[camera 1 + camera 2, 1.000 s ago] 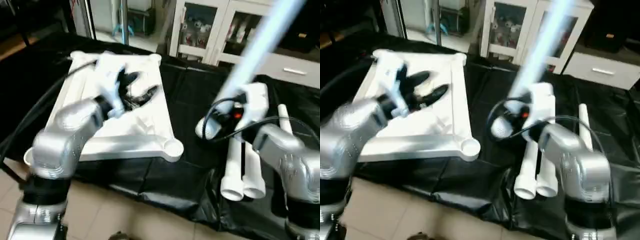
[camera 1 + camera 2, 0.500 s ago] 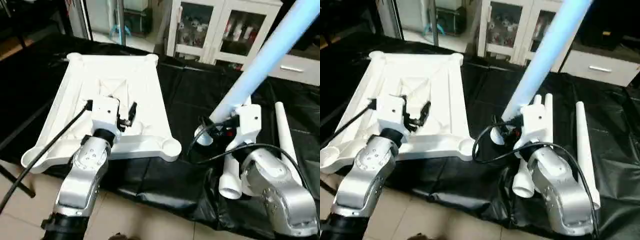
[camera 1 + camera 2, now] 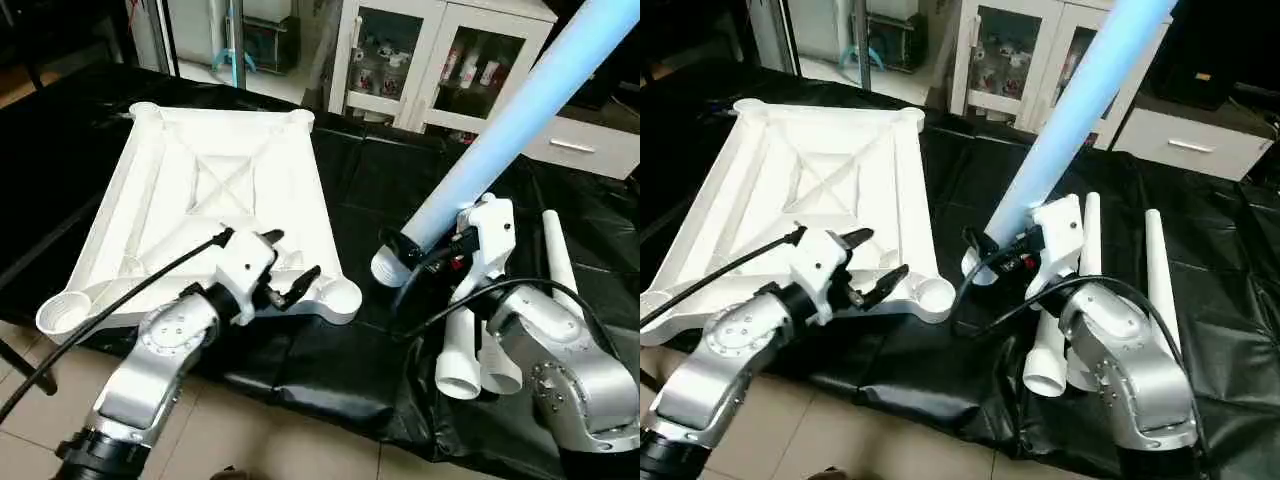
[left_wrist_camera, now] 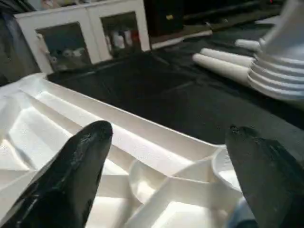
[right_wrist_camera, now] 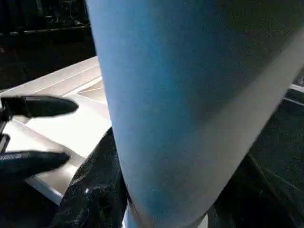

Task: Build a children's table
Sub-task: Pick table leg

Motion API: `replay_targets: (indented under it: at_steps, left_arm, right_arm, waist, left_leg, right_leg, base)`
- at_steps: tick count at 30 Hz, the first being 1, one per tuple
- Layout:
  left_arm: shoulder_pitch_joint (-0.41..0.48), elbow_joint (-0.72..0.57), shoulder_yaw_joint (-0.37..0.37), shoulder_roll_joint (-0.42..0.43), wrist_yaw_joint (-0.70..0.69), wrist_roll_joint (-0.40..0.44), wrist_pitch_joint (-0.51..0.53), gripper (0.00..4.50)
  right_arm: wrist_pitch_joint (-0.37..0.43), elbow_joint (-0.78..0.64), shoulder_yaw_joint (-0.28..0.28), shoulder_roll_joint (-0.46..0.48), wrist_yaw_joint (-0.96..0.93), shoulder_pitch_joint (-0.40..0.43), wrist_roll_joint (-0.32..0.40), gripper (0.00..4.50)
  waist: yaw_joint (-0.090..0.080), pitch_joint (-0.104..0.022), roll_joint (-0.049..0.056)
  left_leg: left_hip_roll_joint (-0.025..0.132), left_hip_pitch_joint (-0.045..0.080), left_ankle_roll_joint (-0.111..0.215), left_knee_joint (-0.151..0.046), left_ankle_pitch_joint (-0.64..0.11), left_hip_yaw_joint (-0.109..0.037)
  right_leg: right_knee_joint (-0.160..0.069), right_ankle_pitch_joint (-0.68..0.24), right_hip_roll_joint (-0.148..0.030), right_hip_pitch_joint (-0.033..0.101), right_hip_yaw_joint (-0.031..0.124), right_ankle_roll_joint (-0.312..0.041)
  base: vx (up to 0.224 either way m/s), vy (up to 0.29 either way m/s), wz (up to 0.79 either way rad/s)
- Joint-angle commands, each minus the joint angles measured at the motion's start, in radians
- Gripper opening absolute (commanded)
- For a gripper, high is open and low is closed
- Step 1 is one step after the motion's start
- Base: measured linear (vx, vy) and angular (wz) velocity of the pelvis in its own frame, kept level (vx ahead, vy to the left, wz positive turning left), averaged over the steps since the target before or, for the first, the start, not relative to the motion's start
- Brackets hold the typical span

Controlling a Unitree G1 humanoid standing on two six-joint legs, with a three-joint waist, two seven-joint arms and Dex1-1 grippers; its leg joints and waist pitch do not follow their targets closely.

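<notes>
Left eye view: ribbed white top point(image 3: 215, 190) lies underside-up; right pincer point(image 3: 440, 245) pinches a leg point(image 3: 510, 130), left pincer point(image 3: 290, 265) spread.

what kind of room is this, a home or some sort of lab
Likely a lab or workshop, not a home: the work table is draped in black sheeting, glass-door cabinets of small items stand behind, and the floor is plain tile.

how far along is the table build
Early stage. Done: the white ribbed square plastic top lies underside up, all sockets empty. In hand: the right gripper holds one long white tapered leg; the left gripper hovers open by the near corner socket. Left: three legs lying on the black cover.
</notes>
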Motion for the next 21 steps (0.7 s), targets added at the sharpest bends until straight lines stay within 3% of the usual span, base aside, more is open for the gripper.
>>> replay_targets:
  at_steps: [1, 2, 4, 5, 6, 8, 9, 10, 11, 12, 13, 14, 15, 16, 17, 18, 19, 20, 21]
  left_arm:
    - [-0.018, -0.005, 0.019, -0.022, 0.037, 0.009, -0.003, 4.47]
    - [-0.006, -0.008, 0.060, -0.072, 0.139, 0.023, -0.003, 4.47]
    - [0.007, -0.005, 0.086, -0.102, 0.167, 0.002, -0.035, 4.47]
    - [0.016, -0.007, 0.093, -0.111, 0.169, -0.015, -0.033, 4.47]
    - [0.031, -0.008, 0.088, -0.116, 0.199, 0.010, -0.029, 4.47]
    - [0.065, -0.024, 0.071, -0.123, 0.221, 0.040, -0.020, 4.47]
    - [0.074, -0.029, 0.069, -0.125, 0.233, 0.056, -0.023, 4.47]
    - [0.081, -0.038, 0.075, -0.136, 0.244, 0.054, -0.023, 4.47]
    - [0.085, -0.047, 0.085, -0.153, 0.259, 0.048, -0.015, 4.47]
    - [0.091, -0.055, 0.096, -0.179, 0.278, 0.047, -0.013, 4.47]
    - [0.093, -0.053, 0.097, -0.188, 0.285, 0.052, -0.018, 4.47]
    - [0.095, -0.062, 0.089, -0.182, 0.289, 0.072, -0.012, 4.47]
    - [0.095, -0.068, 0.082, -0.176, 0.291, 0.085, -0.007, 4.47]
    - [0.103, -0.082, 0.083, -0.173, 0.288, 0.078, -0.004, 4.47]
    - [0.108, -0.091, 0.084, -0.171, 0.285, 0.070, -0.003, 4.47]
    - [0.111, -0.094, 0.090, -0.173, 0.291, 0.065, 0.000, 4.47]
    - [0.109, -0.090, 0.095, -0.178, 0.304, 0.069, 0.001, 4.47]
    - [0.109, -0.090, 0.095, -0.178, 0.304, 0.069, 0.001, 4.47]
    - [0.101, -0.082, 0.095, -0.181, 0.316, 0.086, -0.007, 4.47]
  right_arm:
    - [-0.006, 0.022, -0.027, -0.003, -0.014, 0.000, -0.009, 1.86]
    - [-0.011, 0.030, -0.042, 0.026, -0.060, 0.012, -0.016, 1.86]
    - [-0.016, 0.027, -0.043, 0.044, -0.085, 0.024, -0.021, 1.86]
    - [-0.009, 0.024, -0.038, 0.051, -0.101, 0.030, -0.028, 1.86]
    - [0.015, 0.018, -0.040, 0.063, -0.129, 0.045, -0.030, 1.86]
    - [0.027, 0.002, -0.040, 0.082, -0.155, 0.077, -0.030, 1.86]
    - [0.029, -0.007, -0.038, 0.087, -0.157, 0.086, -0.027, 1.86]
    - [0.029, -0.014, -0.035, 0.089, -0.155, 0.092, -0.026, 1.86]
    - [0.023, -0.014, -0.030, 0.086, -0.145, 0.092, -0.025, 1.86]
    - [0.009, -0.001, -0.025, 0.084, -0.134, 0.094, -0.030, 1.86]
    - [0.001, 0.008, -0.023, 0.084, -0.132, 0.095, -0.034, 1.86]
    - [0.004, 0.018, -0.030, 0.090, -0.144, 0.085, -0.035, 1.86]
    - [0.006, 0.026, -0.035, 0.095, -0.154, 0.077, -0.035, 1.86]
    - [0.005, 0.030, -0.036, 0.099, -0.155, 0.065, -0.031, 1.86]
    - [0.004, 0.033, -0.035, 0.100, -0.155, 0.057, -0.028, 1.86]
    - [-0.004, 0.036, -0.029, 0.097, -0.145, 0.052, -0.028, 1.86]
    - [-0.012, 0.037, -0.019, 0.090, -0.135, 0.053, -0.038, 1.86]
    - [-0.012, 0.037, -0.019, 0.090, -0.135, 0.053, -0.038, 1.86]
    - [-0.013, 0.036, -0.017, 0.086, -0.135, 0.056, -0.044, 1.86]
  waist:
    - [-0.004, -0.061, 0.009]
    - [-0.004, -0.060, 0.003]
    - [-0.005, -0.060, -0.006]
    - [-0.003, -0.060, -0.002]
    - [-0.005, -0.059, -0.004]
    - [0.003, -0.061, -0.006]
    - [0.016, -0.060, 0.013]
    - [0.027, -0.060, 0.005]
    - [0.054, -0.050, 0.003]
    - [0.067, -0.053, -0.009]
    - [0.087, -0.046, -0.011]
    - [0.082, -0.039, -0.026]
    - [0.079, -0.045, 0.004]
    - [0.061, -0.043, -0.026]
    - [0.021, -0.064, 0.019]
    - [-0.009, -0.074, 0.046]
    - [-0.049, -0.078, 0.051]
    - [-0.040, -0.065, 0.051]
    - [-0.046, -0.060, 0.037]
  left_leg:
    - [0.058, 0.009, -0.015, -0.075, -0.109, -0.021]
    - [0.058, 0.008, -0.014, -0.074, -0.107, -0.020]
    - [0.059, 0.007, -0.010, -0.072, -0.113, -0.019]
    - [0.058, 0.008, -0.006, -0.074, -0.110, -0.020]
    - [0.058, 0.007, -0.006, -0.074, -0.111, -0.020]
    - [0.044, -0.010, 0.062, -0.060, -0.103, -0.009]
    - [0.048, 0.022, 0.054, -0.015, -0.126, 0.012]
    - [0.040, 0.030, 0.030, 0.008, -0.169, 0.017]
    - [0.028, -0.003, 0.017, 0.045, -0.194, -0.013]
    - [0.024, -0.020, 0.015, 0.071, -0.195, -0.025]
    - [0.013, -0.038, 0.004, 0.103, -0.197, -0.058]
    - [-0.003, -0.029, 0.002, 0.082, -0.197, -0.068]
    - [-0.016, 0.027, 0.037, 0.012, -0.182, -0.048]
    - [-0.031, -0.012, 0.167, -0.032, -0.152, -0.055]
    - [-0.015, 0.059, 0.318, -0.050, -0.130, -0.060]
    - [-0.013, 0.091, 0.395, -0.060, -0.100, -0.074]
    - [0.002, 0.062, 0.539, -0.084, 0.077, -0.113]
    - [0.021, 0.048, 0.559, -0.079, 0.190, -0.084]
    - [0.036, 0.028, 0.545, -0.088, 0.195, -0.087]
  right_leg:
    - [-0.067, -0.017, -0.084, 0.039, 0.053, -0.150]
    - [-0.068, -0.023, -0.084, 0.040, 0.053, -0.153]
    - [-0.073, -0.056, -0.088, 0.043, 0.053, -0.159]
    - [-0.073, -0.071, -0.086, 0.041, 0.053, -0.150]
    - [-0.073, -0.075, -0.084, 0.040, 0.054, -0.144]
    - [-0.093, -0.123, -0.127, 0.058, 0.080, -0.141]
    - [-0.125, -0.218, -0.148, 0.031, 0.145, -0.138]
    - [-0.135, -0.272, -0.146, 0.036, 0.187, -0.145]
    - [-0.160, -0.371, -0.180, 0.078, 0.256, -0.165]
    - [-0.166, -0.386, -0.192, 0.093, 0.286, -0.175]
    - [-0.171, -0.407, -0.181, 0.090, 0.327, -0.196]
    - [-0.165, -0.431, -0.116, 0.070, 0.319, -0.186]
    - [-0.154, -0.422, -0.019, 0.015, 0.288, -0.116]
    - [-0.113, -0.325, 0.017, 0.027, 0.222, -0.091]
    - [-0.077, -0.276, 0.029, -0.042, 0.142, -0.089]
    - [-0.016, -0.241, 0.050, -0.080, 0.085, -0.079]
    - [0.109, -0.154, 0.039, -0.076, -0.008, -0.036]
    - [0.145, -0.148, 0.026, -0.108, -0.054, 0.016]
    - [0.149, -0.132, 0.007, -0.087, -0.073, 0.045]
  base:
    - [0.000, 0.000, 0.00]
    - [0.000, 0.000, 0.00]
    - [0.000, 0.000, 0.00]
    - [0.000, 0.000, 0.00]
    - [0.000, 0.000, 0.00]
    - [0.000, 0.000, 0.00]
    - [0.000, 0.000, 0.00]
    - [-0.006, 0.064, -0.24]
    - [-0.007, 0.134, -0.55]
    - [-0.007, 0.134, -0.55]
    - [-0.020, 0.210, -0.62]
    - [-0.039, 0.253, -0.54]
    - [-0.039, 0.253, -0.54]
    - [-0.044, 0.274, -0.28]
    - [-0.020, 0.142, -0.05]
    - [-0.018, 0.291, 0.00]
    - [-0.032, 0.287, 0.10]
    - [-0.061, 0.410, 0.11]
    - [-0.063, 0.261, 0.07]
